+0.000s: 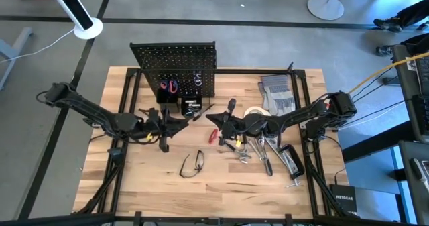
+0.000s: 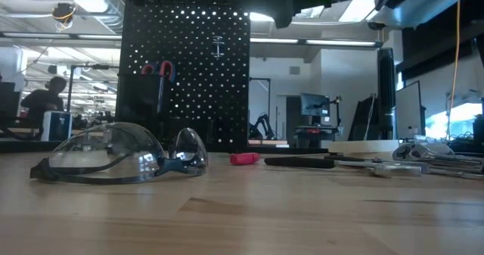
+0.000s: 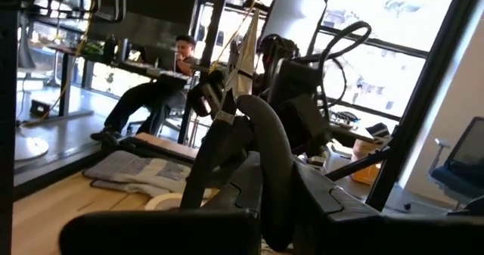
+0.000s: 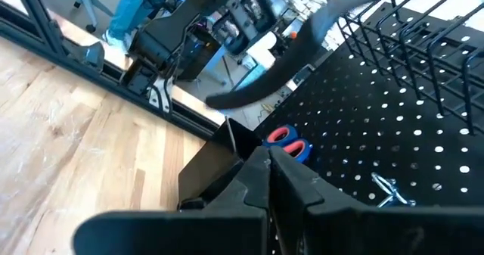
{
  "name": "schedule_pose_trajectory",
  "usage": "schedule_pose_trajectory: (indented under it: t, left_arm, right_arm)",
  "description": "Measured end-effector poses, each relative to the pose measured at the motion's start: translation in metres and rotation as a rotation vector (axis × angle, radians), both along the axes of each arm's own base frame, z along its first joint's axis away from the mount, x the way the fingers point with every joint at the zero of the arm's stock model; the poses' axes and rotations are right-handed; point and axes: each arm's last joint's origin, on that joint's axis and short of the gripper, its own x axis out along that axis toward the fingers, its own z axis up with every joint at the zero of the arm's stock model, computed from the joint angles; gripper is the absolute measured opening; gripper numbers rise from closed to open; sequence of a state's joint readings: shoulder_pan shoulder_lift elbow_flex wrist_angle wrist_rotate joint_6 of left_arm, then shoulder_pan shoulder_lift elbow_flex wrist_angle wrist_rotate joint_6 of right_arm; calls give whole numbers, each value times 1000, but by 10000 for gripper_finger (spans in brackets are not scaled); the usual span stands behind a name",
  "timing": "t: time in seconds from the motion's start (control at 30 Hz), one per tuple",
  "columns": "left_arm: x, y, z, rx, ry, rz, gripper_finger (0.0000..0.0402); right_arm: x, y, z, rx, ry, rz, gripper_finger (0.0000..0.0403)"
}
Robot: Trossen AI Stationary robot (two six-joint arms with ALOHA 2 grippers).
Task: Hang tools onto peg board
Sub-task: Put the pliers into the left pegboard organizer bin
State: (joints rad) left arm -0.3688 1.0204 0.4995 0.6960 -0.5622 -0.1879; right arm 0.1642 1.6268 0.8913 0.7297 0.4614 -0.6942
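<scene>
The peg board (image 1: 175,68) stands upright at the far middle of the tabletop (image 1: 141,186), and so far it carries little: a red-and-blue-handled tool (image 1: 168,87) sits in a bin on its front, and a small silver hook (image 2: 218,46) hangs higher up on the panel. Most of the tools are not yet hung. The safety glasses (image 1: 192,163) lie flat on the near middle of the tabletop, a red-handled tool (image 1: 213,136) lies just right of centre, and a heap of metal tools (image 1: 268,152) lies to the right with the white tape roll (image 1: 253,112) beside the grey gloves (image 1: 276,93). The left end effector (image 1: 193,116) hovers just in front of the board, fingers closed on a black-handled tool. The right end effector (image 1: 216,122) hangs near it, fingers pressed together, holding nothing I can make out.
</scene>
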Motion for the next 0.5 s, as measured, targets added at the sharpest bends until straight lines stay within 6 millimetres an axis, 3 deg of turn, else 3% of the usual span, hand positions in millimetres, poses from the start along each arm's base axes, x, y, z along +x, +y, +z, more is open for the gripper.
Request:
schedule_pose_trajectory:
  t: [0.5]
  left_arm:
    - [14,1,-5,-68,-72,18,21]
  right_arm:
    - [0,0,3,-12,-23,1,5]
